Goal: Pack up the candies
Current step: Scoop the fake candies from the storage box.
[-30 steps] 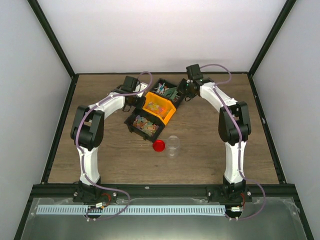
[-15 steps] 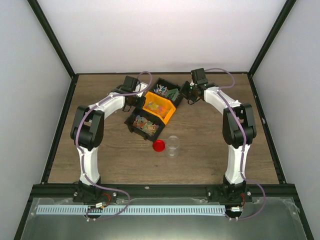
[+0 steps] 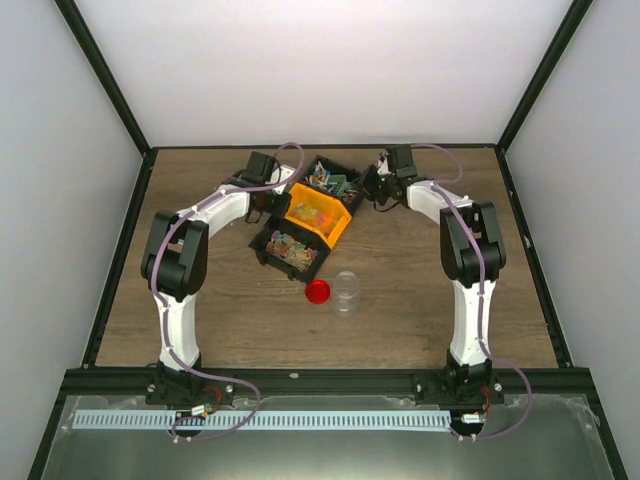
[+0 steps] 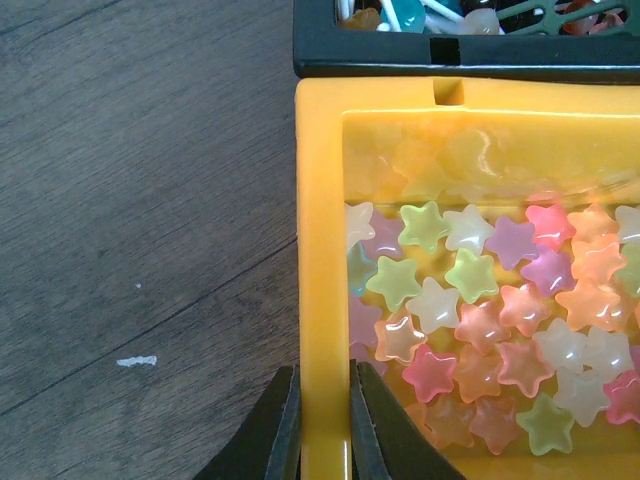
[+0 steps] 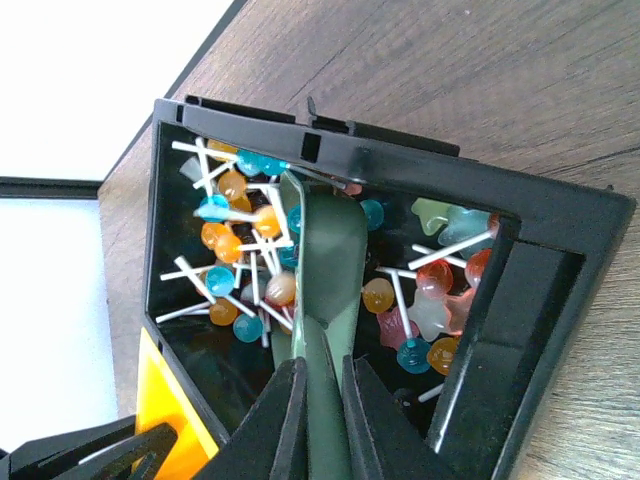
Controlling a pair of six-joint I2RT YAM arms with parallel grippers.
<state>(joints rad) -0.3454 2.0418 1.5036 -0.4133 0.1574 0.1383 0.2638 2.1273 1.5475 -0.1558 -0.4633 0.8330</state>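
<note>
Right arm's wrist has slid toward 5 o'clock over the last second in the top view. Bins, lid, jar and left arm haven't shifted.

Candies sit in three bins lined up diagonally mid-desk, edge to edge.
- Star candies: translucent pink, green, orange and white, filling the yellow bin in the middle of the row.
- Ball-on-stick candies: orange and teal heads on white sticks, lying in the far black bin at 1 o'clock of the yellow one. A few pale star pieces lie at its right-hand end in the right wrist view.
- Mixed candies: in the near black bin at 7 o'clock of the yellow one. Too small in the top view to sort by type.

Green scoop is inside the far black bin with its bowl among the stick candies. Its handle runs back to the right end effector, whose fingers are clamped tight on it.

Left end effector is almost fully closed, pinching the yellow bin's left wall. One finger is outside on the desk side, the other inside next to the stars.

Red lid lies flat on the desk at 5 o'clock of the near black bin, just clear of it. Clear jar stands upright with its top open at 3 o'clock of the lid, just beside it. Can't tell whether they touch, or what's in the jar.
</note>
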